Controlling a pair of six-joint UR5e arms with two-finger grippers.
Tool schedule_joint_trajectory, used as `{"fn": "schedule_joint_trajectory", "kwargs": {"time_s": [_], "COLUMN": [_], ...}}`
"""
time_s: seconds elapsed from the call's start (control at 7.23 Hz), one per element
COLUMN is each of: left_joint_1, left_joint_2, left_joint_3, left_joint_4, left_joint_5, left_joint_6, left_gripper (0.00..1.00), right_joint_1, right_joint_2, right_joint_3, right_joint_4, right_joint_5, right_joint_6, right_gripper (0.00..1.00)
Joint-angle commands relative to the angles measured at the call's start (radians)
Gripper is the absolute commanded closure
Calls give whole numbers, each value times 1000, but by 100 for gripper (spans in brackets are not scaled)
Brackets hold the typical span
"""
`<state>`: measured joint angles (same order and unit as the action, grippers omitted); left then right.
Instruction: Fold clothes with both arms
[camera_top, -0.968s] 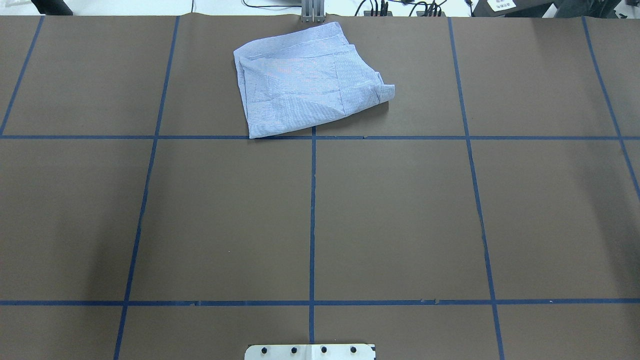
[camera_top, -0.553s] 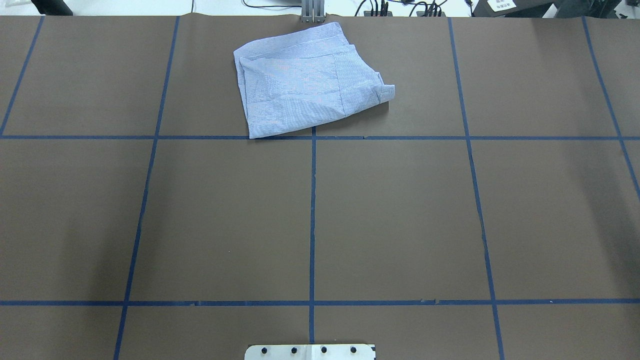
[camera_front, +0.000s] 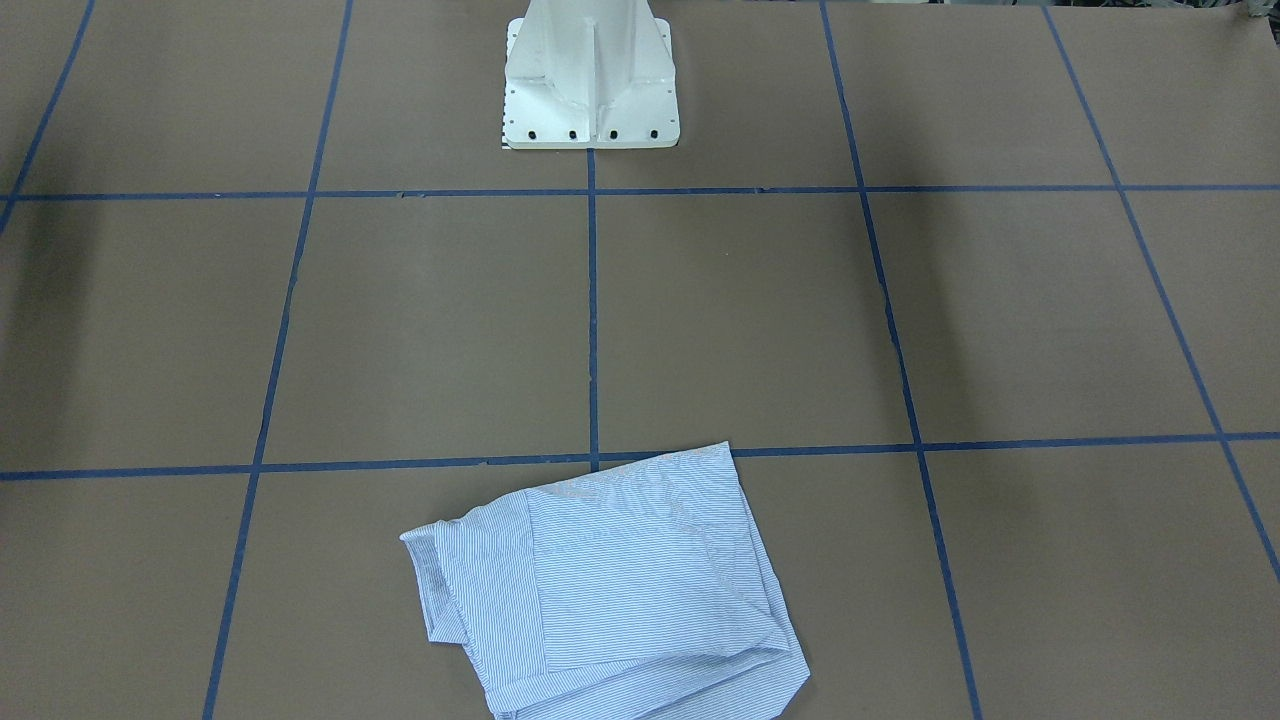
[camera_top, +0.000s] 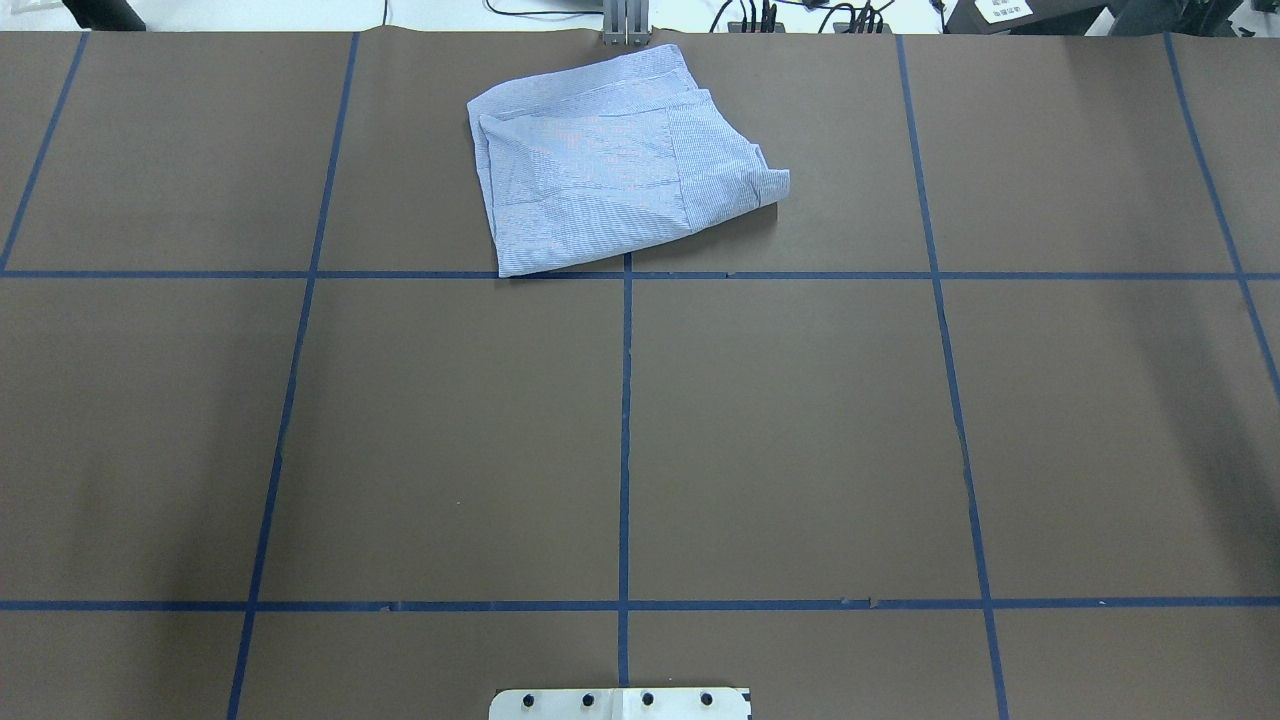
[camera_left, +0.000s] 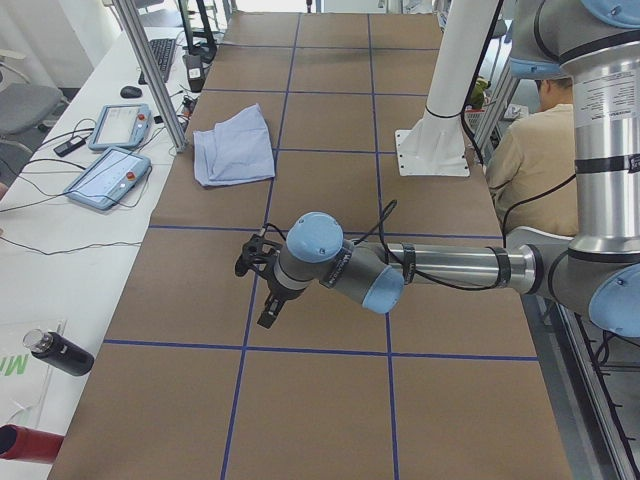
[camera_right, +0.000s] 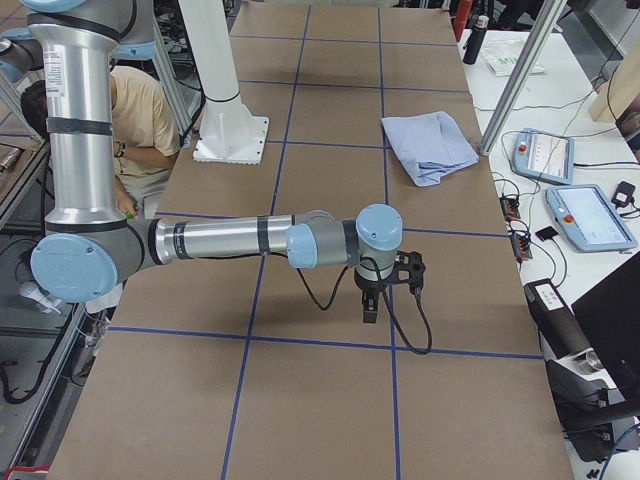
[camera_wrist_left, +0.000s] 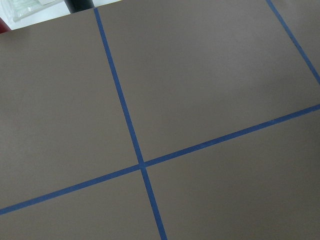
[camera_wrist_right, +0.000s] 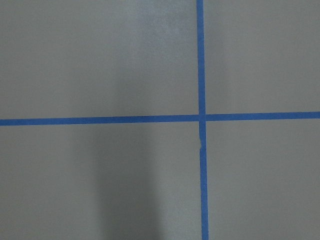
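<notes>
The clothes are one light blue-and-white striped shirt (camera_top: 600, 170), folded into a rough square at the table's far middle, also seen in the front-facing view (camera_front: 620, 590) and both side views (camera_left: 235, 150) (camera_right: 430, 145). Neither arm touches it. My left gripper (camera_left: 266, 315) hangs over the table well short of the shirt and shows only in the left side view, and it is open. My right gripper (camera_right: 369, 312) hovers likewise, seen only from the right side, and it is open too. Both wrist views hold mostly brown table and blue tape.
The brown table (camera_top: 800, 420) carries a blue tape grid. The white pedestal base (camera_front: 590, 90) stands at the robot's edge. Teach pendants (camera_left: 105, 175) (camera_right: 590, 215), cables and a bottle (camera_left: 60, 352) lie beyond the far edge. A seated person (camera_left: 535, 150) is behind the robot.
</notes>
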<state>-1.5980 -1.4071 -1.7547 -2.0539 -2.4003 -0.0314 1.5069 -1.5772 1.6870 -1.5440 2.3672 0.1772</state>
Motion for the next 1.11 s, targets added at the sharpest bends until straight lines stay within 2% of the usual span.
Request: {"fn": "schedule_joint_trajectory", "kwargs": {"time_s": [0.0,0.14,0.41,0.97], "left_joint_1": [3,6,10,12], "left_joint_2": [3,8,4,7], "left_joint_3": [-2,-2,-2,-3], "left_joint_4": [4,6,102,95], "left_joint_5": [4,4,4,0], "left_joint_6": [1,1,1,2], "left_gripper": [1,1,1,1], "right_joint_1": [-1,-2,-43,-74], "right_joint_2": [-36,-61,-108,-109], "right_joint_3": [23,49,121,111], "right_joint_4": [-14,-14,-14,-11], "right_joint_5": [0,-3,-13,-32], "right_joint_6": [-2,-10,-10,-10], "right_gripper": [0,0,0,0]}}
